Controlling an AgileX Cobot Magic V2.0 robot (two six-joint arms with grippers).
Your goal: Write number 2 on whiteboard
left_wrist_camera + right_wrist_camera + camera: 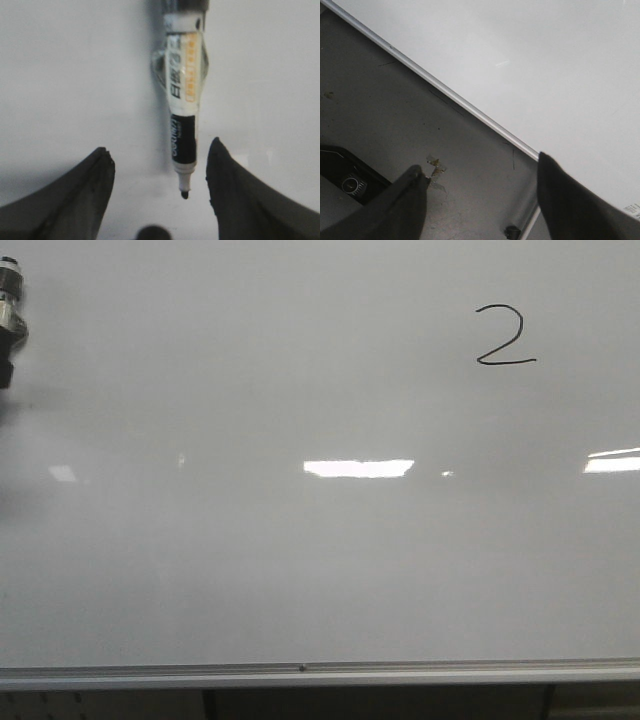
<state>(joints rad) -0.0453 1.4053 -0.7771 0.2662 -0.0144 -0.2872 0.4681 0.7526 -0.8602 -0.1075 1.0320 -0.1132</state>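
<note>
Glossy white-grey whiteboard (300, 570) fills the front view, with bright ceiling-light glare across its middle and a silver metal rail (300, 672) along its lower edge. A thin black hand-drawn number 2 (505, 336) is seen at upper right of the board, complete with curved top and flat base stroke; the writing step is judged done.

A marker pen in a metal holder is noted at the far left edge of the front view, well apart from the digit.

Left gripper (160, 175): dark fingers spread wide apart, nothing between the pads. A white-and-black marker pen (181, 115) is seen in a round metal holder on the board, its uncapped black tip pointing between the fingers; whether the tip touches the board cannot be told.

Right gripper (480, 195): fingers apart, empty, over a grey floor beside the board's rail.

Handling judgement: the board is rigid, smooth and slippery, so the tip would skate under light pressure. Fresh ink smears readily; the digit should not be brushed. The marker is light and stiff, best held at the barrel.
</note>
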